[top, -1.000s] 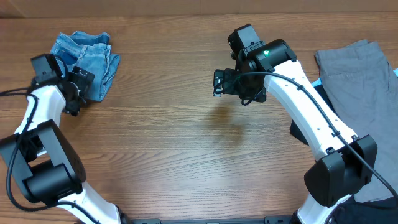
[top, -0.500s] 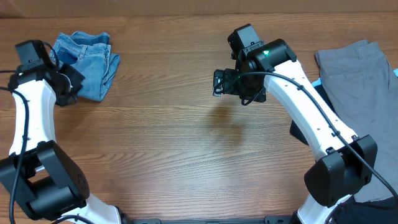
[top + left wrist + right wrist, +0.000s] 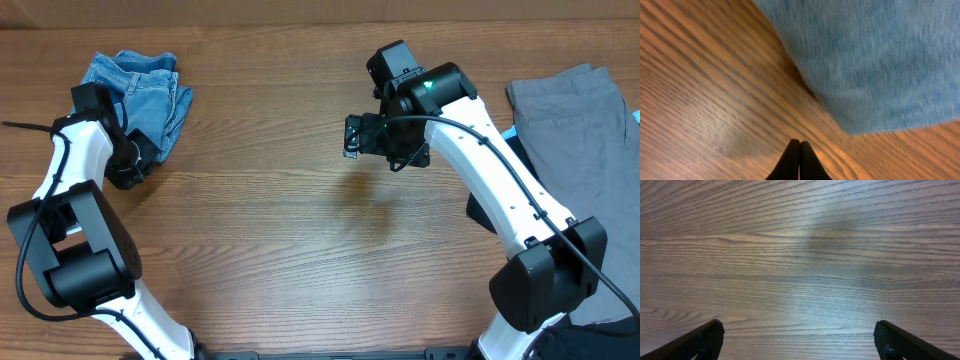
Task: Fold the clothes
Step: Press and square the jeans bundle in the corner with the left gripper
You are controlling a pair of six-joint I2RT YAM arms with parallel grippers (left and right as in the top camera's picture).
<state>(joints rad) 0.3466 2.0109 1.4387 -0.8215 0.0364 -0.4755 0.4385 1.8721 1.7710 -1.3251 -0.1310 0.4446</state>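
Since half a second ago my left arm has swung back in from the table's left edge, and my left gripper has gone from spread to clenched. Its fingertips are pressed together with nothing between them, over bare wood of the table. Just beyond them lies the near edge of the jeans, a light blue crumpled bundle at the far left of the table. My right gripper hangs over the middle with its fingers spread wide and empty. A grey garment lies flat at the right edge.
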